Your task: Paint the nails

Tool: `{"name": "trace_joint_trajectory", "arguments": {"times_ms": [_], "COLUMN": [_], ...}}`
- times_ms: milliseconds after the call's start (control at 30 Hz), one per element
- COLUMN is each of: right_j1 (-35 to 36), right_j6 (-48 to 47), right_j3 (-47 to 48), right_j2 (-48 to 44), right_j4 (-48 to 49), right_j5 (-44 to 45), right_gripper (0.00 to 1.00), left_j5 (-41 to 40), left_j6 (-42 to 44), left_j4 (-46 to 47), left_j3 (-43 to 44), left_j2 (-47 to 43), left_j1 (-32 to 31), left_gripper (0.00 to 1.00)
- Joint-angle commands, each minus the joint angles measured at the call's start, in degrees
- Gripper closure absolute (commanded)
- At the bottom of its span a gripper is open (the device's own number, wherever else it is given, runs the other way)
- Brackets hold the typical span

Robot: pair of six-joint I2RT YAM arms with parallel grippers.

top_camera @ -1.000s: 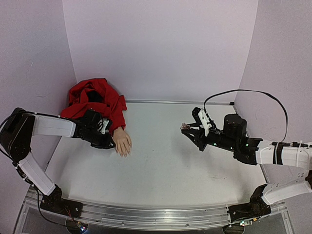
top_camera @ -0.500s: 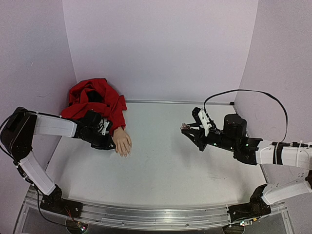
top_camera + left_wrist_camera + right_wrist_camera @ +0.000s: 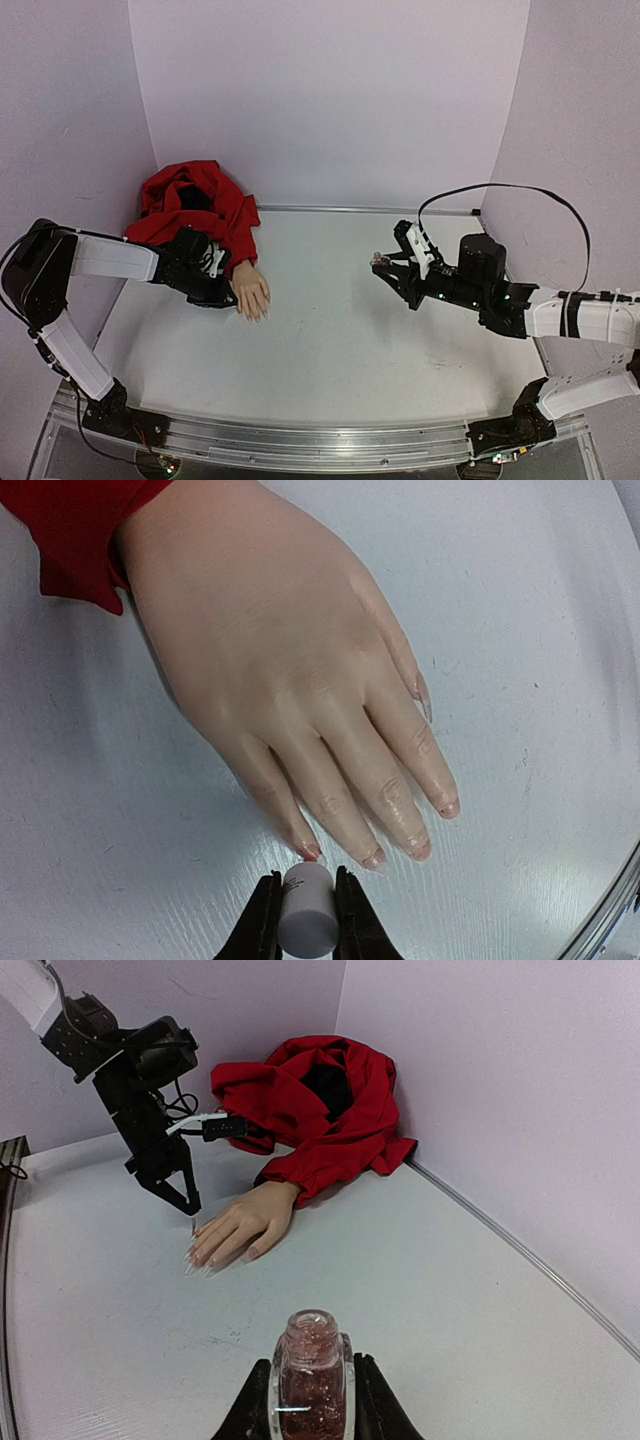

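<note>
Nails (image 3: 373, 860): small and pale, at the fingertips of the mannequin hand (image 3: 290, 670), which lies palm down at the left rear of the desk (image 3: 520, 630), with the red sleeve (image 3: 70, 520) at its wrist.
Condition: the outermost nail (image 3: 308, 852) shows a reddish tint; the rest look bare, as far as can be told.
Left jaws: closed on the white cap (image 3: 306, 925), poised just above that outermost fingertip; the cap hides the brush.
Right jaws: clamped around the uncapped polish bottle (image 3: 310, 1335), upright, well apart from the hand.
Step in hand (judged): coating the outermost nail.
Method advised: light, short strokes from base to tip; keep the cap upright; stay off the skin; recharge the brush at the bottle before the neighbouring nail.
</note>
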Motion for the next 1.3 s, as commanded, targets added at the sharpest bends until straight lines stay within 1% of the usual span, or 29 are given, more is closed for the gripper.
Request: {"name": "trace_joint_trajectory", "arguments": {"times_ms": [0,700,1267], "right_j1": [-0.3,-0.4,-0.3], "right_j6": [0.1,0.1,0.1], "right_j3": [0.6,0.8,0.7], "right_j2": [-0.1,0.0,0.0], "right_j4": [3.2,3.2,3.3], "right_j5": [-0.6,-0.8,-0.7], "right_gripper": [1.0,1.0,1.0], "left_j5": [0.6,-0.1,0.3], "left_j6": [0.7,0.5,1.0], "left_j4": [2.4,2.8,3.6], "left_j3": [2.4,1.5,1.8], "left_j2": [-1.1,-2.6,-0.1], "left_j1": [-0.1,-0.1,-0.1], "left_gripper": [1.0,1.0,1.0]}}
